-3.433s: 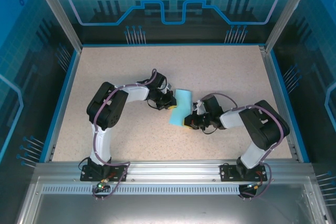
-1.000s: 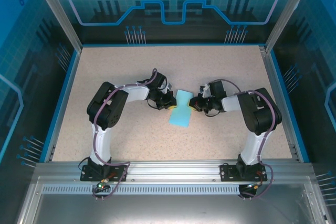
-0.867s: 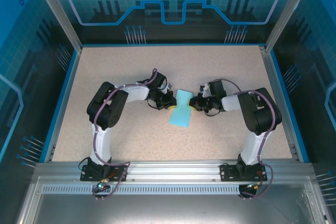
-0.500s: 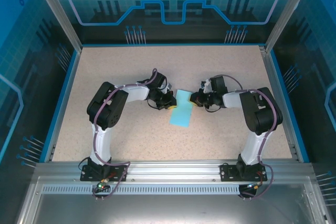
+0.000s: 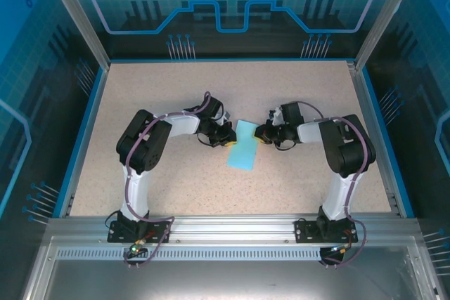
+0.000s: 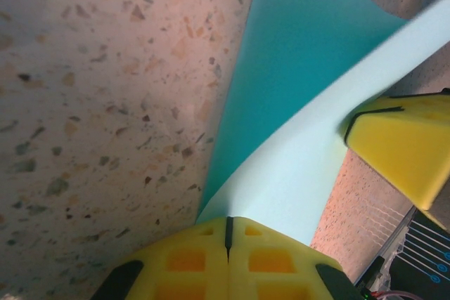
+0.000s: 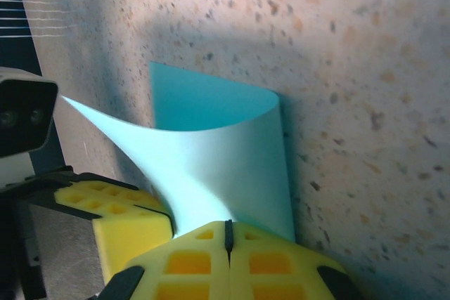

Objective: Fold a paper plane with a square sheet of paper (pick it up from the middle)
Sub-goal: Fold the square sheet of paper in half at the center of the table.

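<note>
top external shows left tool (image 5: 230, 140) and right tool (image 5: 259, 137) clamped on the square sheet of paper (image 5: 242, 152).

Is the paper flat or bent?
Bent: the paper curls up off the table, pinched by the left end effector and right end effector.

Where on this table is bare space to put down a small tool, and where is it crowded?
Free: the far strip of the table along its back edge, and the near stretch between the left arm base and the right arm base. Crowded: the centre, where the left gripper and right gripper both pinch the square sheet of paper.
</note>
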